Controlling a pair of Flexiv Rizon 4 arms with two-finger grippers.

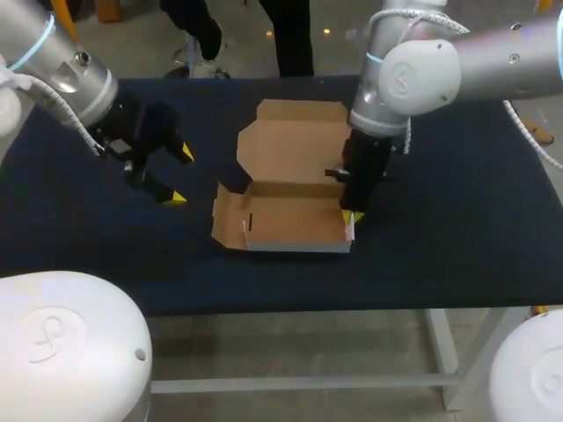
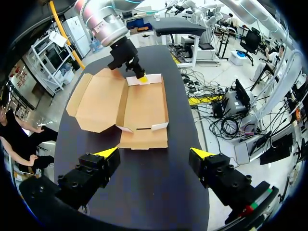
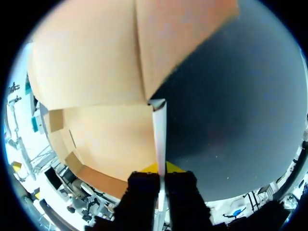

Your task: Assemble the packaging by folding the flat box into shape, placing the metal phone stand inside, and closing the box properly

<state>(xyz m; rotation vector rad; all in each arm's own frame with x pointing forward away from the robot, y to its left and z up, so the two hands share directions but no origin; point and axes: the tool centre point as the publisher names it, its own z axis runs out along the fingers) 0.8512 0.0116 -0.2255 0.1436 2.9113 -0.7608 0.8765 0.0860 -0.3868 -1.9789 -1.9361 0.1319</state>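
From above, a cardboard box [image 1: 290,220] sits half-folded near the middle of the dark-covered table [image 1: 457,220]. Its tray part is nearest the camera, with low walls standing up. The lid [image 1: 295,145] lies open and flat on the far side, and a flap [image 1: 225,215] splays outward at the box's left end. The right gripper [image 1: 352,217] points down at a slant at the right end of the tray, its yellow tips at the side wall [image 1: 349,230] there. The left gripper [image 1: 181,176] hangs over bare table to the left of the box, apart from it, with its fingers spread wide.

In the left wrist view, the left gripper [image 2: 154,155] shows its two yellow tips far apart with nothing between them, only table [image 2: 154,192] beneath. The box [image 2: 144,103] lies ahead of it, the lid [image 2: 98,98] flat beside the tray. At the far end of the tray the right gripper [image 2: 139,75] comes down onto the end wall.

In the right wrist view, the right gripper [image 3: 162,169] has its fingers pressed together on the thin side wall [image 3: 159,130], which stands upright on edge between them, one yellow tip on each face. To one side of the wall is the box's brown inner floor [image 3: 110,139], to the other the table [image 3: 231,120].
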